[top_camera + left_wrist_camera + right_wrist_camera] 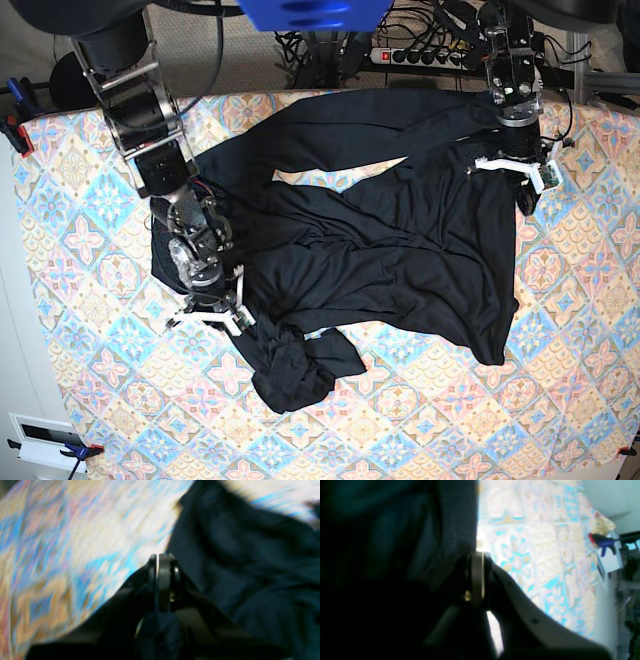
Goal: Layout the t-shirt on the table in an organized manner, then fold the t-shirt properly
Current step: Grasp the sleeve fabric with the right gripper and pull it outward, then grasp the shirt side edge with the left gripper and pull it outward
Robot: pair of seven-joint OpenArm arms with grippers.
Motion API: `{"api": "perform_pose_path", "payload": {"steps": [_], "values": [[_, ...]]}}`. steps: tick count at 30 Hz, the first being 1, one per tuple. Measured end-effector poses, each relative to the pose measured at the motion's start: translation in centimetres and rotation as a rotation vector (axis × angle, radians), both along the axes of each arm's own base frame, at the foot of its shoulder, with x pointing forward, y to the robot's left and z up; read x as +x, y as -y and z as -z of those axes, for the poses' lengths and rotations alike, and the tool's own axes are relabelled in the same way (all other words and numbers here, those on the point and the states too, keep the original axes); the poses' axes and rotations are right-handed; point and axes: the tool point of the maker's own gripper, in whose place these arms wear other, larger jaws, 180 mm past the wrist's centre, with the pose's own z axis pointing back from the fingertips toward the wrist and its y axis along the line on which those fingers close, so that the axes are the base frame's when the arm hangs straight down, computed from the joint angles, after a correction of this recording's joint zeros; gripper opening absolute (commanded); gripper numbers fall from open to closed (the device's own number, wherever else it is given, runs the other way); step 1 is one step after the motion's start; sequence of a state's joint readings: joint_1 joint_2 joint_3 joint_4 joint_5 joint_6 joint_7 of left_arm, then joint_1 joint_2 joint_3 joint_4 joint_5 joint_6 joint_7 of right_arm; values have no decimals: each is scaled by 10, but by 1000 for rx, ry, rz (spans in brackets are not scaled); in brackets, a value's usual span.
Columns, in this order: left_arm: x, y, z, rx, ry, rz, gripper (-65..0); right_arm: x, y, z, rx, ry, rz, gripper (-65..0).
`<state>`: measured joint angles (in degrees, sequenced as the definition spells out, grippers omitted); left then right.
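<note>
The black t-shirt [400, 230] lies rumpled across the middle of the patterned table [560, 400], with a sleeve bunched at its lower left. My left gripper [527, 205] is at the shirt's right edge. In the left wrist view its fingers [160, 557] are pressed together, with dark t-shirt [250, 567] fabric bunched behind the tips; the picture is motion-blurred. My right gripper [228, 322] sits at the shirt's lower-left edge. In the right wrist view it [477, 555] is shut, the t-shirt [395, 542] against its left side and bright table [540, 555] showing behind the tips.
A power strip [420, 55] and cables lie beyond the far edge. Clamps hold the cloth at the table's corners [12, 130], one blue and red clamp [602, 542] in the right wrist view. A white box [45, 440] sits off the near left corner.
</note>
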<state>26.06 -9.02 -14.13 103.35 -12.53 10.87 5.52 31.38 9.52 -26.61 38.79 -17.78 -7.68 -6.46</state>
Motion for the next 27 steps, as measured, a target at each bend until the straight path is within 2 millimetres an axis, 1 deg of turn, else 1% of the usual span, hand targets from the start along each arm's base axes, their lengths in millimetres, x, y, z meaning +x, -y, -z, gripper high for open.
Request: {"api": "perform_pose_path", "payload": {"steps": [3, 4, 6, 7, 8, 9, 12, 14, 15, 16, 17, 18, 20, 22, 23, 25, 26, 27], "values": [[8, 12, -13, -6, 40, 29, -641, 15, 35, -33, 116, 65, 135, -650], [12, 15, -15, -9, 48, 37, -641, 17, 45, -40, 149, 68, 155, -650], [25, 24, -17, -24, 55, 57, -640, 15, 60, -42, 222, 46, 193, -650], [31, 26, -15, -41, 31, 59, -640, 11, 63, -40, 244, 28, 204, -650], [39, 29, -9, -79, -16, 66, -640, 8, 61, -38, 265, 0, 196, -650], [48, 34, -5, -115, -62, 72, -640, 8, 57, -42, 282, -4, 180, -650], [78, 43, -5, -198, -124, 74, -640, 16, 35, -65, 312, 0, 97, -650], [103, 45, -16, -248, -92, 58, -640, 23, 19, -82, 330, 18, 41, -650], [115, 44, -24, -271, -63, 44, -640, 26, 7, -87, 350, 28, 22, -650], [124, 42, -28, -290, -44, 28, -640, 26, -5, -88, 372, 30, 8, -650], [133, 40, -28, -315, -43, 8, -640, 24, -17, -84, 383, 10, -13, -650], [141, 38, -25, -331, -62, -3, -640, 21, -29, -78, 403, -12, -26, -650], [153, 38, -8, -367, -125, -10, -640, 14, -45, -65, 421, -48, -35, -650], [167, 39, 2, -389, -160, -12, -640, 11, -57, -62, 447, -70, -54, -650], [172, 36, 5, -391, -168, -16, -640, 9, -67, -61, 465, -104, -86, -650], [179, 32, 15, -394, -201, -15, -640, 5, -82, -57, 497, -157, -127, -650], [180, 28, 21, -397, -219, -28, -640, 3, -86, -51, 508, -180, -129, -650], [179, 26, 25, -393, -226, -38, -640, -2, -89, -40, 522, -210, -126, -650]]}}
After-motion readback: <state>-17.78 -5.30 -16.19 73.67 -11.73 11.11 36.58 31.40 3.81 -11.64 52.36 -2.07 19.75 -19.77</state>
